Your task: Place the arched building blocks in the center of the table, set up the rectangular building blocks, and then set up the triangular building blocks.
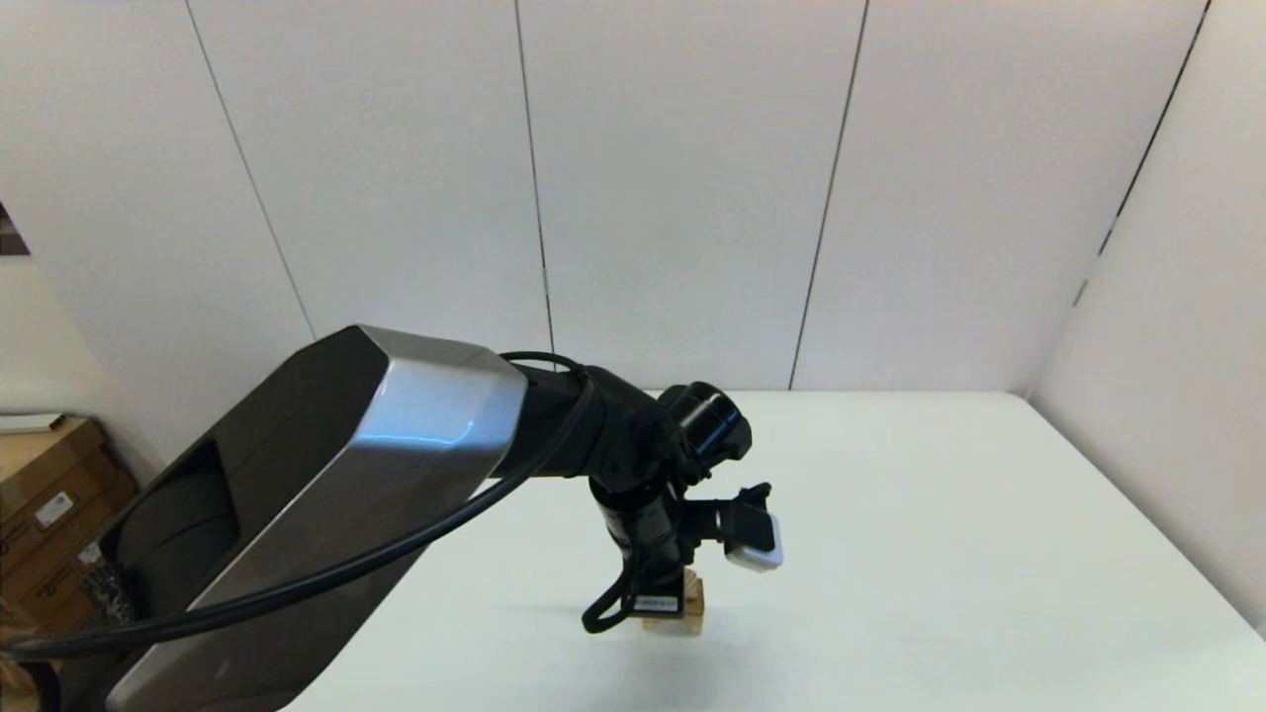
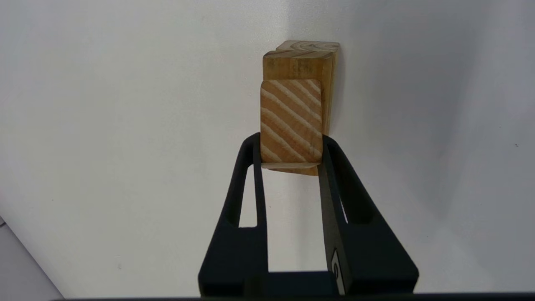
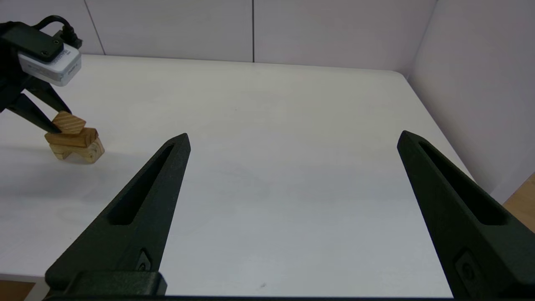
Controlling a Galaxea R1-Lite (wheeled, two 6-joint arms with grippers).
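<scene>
Your left end effector [image 2: 291, 150] is clamped on the triangular block [image 2: 291, 121], apparently resting on the rectangular block [image 3: 72, 138] atop the arched block [image 3: 85, 153], left-centre of the bench [image 3: 267, 167]. It's light, stiff, smooth wood: grip the flat ends gently. Right end effector [image 3: 292, 142] gapes, idle.

Bare test cell or robotics lab, not a home. Enclosed on two sides by plain white wall panels [image 1: 682, 188] with dark vertical seams. Furnished with one large white table [image 1: 940, 554] set into the corner. Cardboard boxes [image 1: 49, 514] stacked on the floor to the left, labels attached. No decoration, only plain surfaces and wooden test blocks [image 3: 75, 142].
</scene>
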